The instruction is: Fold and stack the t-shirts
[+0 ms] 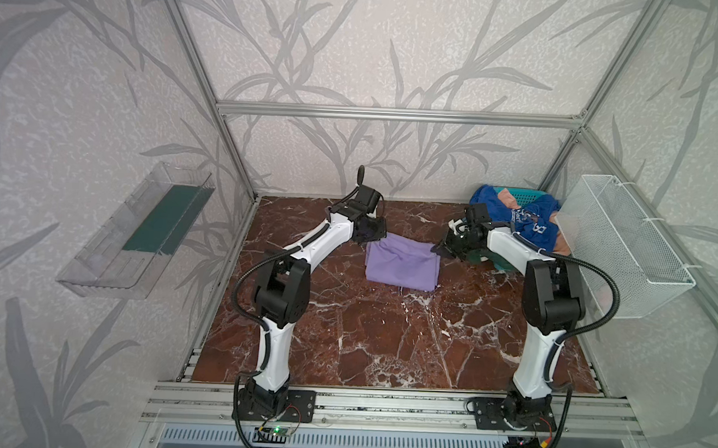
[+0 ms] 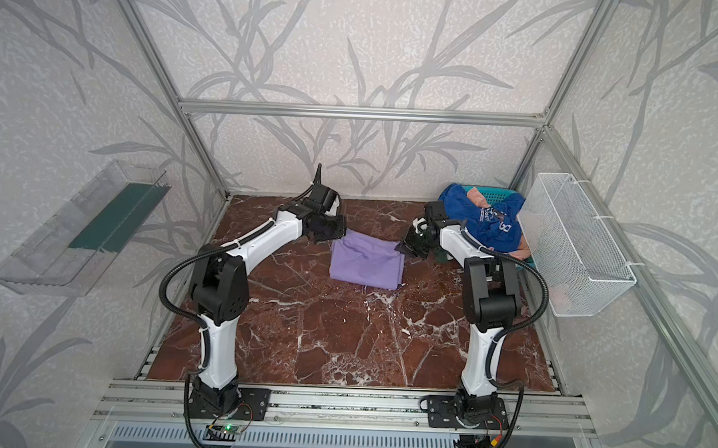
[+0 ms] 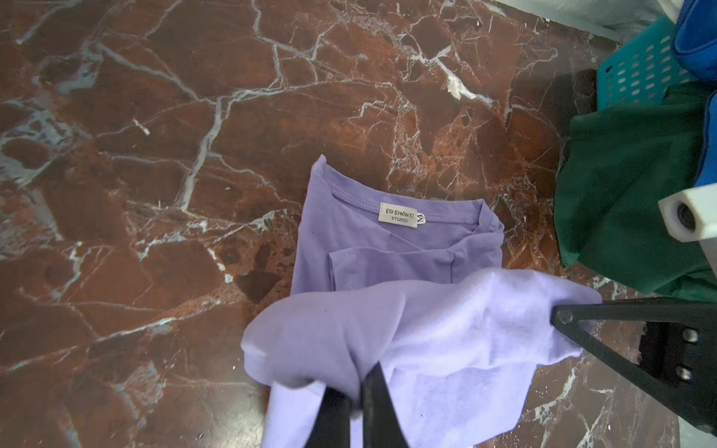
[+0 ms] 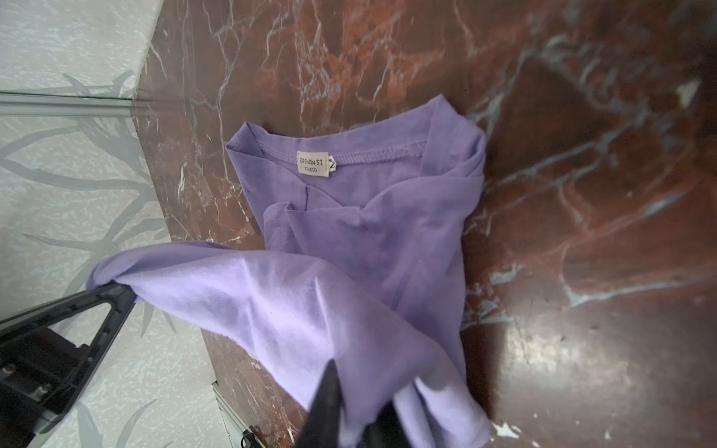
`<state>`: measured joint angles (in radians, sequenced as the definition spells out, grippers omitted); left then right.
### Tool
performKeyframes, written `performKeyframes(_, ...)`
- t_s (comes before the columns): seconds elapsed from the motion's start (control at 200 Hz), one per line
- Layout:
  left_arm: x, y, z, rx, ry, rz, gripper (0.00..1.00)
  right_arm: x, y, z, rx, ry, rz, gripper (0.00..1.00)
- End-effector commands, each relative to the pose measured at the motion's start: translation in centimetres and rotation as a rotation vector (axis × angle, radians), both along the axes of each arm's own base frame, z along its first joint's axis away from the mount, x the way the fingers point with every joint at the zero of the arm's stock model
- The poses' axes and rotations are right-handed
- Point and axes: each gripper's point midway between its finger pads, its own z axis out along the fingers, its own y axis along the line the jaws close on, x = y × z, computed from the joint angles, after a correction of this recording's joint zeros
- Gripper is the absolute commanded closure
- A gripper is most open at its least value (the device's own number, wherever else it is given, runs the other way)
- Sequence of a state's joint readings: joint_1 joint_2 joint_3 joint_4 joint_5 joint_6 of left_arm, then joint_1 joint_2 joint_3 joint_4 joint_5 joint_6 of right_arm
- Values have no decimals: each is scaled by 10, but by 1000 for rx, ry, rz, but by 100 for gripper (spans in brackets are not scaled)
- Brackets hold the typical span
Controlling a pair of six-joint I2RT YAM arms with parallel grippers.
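Observation:
The lavender t-shirt (image 1: pixel 401 264) (image 2: pixel 366 265) lies part-folded on the marble table, collar and label (image 3: pixel 397 213) facing up. Its lower part is lifted and doubled back over the body. My left gripper (image 3: pixel 355 388) (image 1: pixel 369 234) pinches one corner of that raised edge. My right gripper (image 4: pixel 359 391) (image 1: pixel 441 249) has the other corner between its fingers, and the cloth hangs stretched between the two. A royal blue t-shirt (image 1: pixel 532 224), a peach one (image 1: pixel 510 198) and a dark green one (image 3: pixel 628 194) are heaped in and over the teal basket (image 3: pixel 636 73).
The teal basket (image 2: pixel 481 191) sits at the table's back right corner, just behind my right arm. A white wire basket (image 1: pixel 627 245) hangs on the right wall and a clear plastic tray (image 1: pixel 140 232) on the left wall. Bare marble (image 1: pixel 385 338) stretches toward the front.

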<state>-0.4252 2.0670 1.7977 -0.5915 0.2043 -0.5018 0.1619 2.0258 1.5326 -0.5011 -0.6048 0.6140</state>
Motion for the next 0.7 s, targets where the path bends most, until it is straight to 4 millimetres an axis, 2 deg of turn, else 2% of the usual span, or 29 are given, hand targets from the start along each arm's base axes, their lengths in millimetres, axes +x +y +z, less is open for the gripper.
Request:
performKeyframes(0.0, 17, 0, 2, -3, -17, -9, 59, 18, -8, 5, -11, -24, -7, 50)
performKeyframes(0.065, 30, 9, 5, 40, -53, 15, 39, 25, -14, 7, -30, -38, -23, 33)
performKeyframes(0.125, 36, 16, 14, 80, -80, 22, 18, 27, -20, 13, -53, -67, -34, 22)
performKeyframes(0.2, 35, 25, 23, 124, -114, 30, 8, 24, -28, 19, -102, -94, -38, 15)
performKeyframes(0.28, 30, 32, 24, 140, -141, 33, 7, 18, -33, 22, -135, -106, -38, 8)
performKeyframes(0.345, 22, 34, 17, 132, -139, 28, 7, 12, -37, 23, -156, -116, -41, 5)
performKeyframes(0.58, -6, 34, -31, 88, -64, 19, 8, -7, -35, 27, -142, -145, -15, 4)
performKeyframes(0.695, -10, 34, -52, 92, -35, 16, 13, -18, -29, 25, -89, -139, -14, 4)
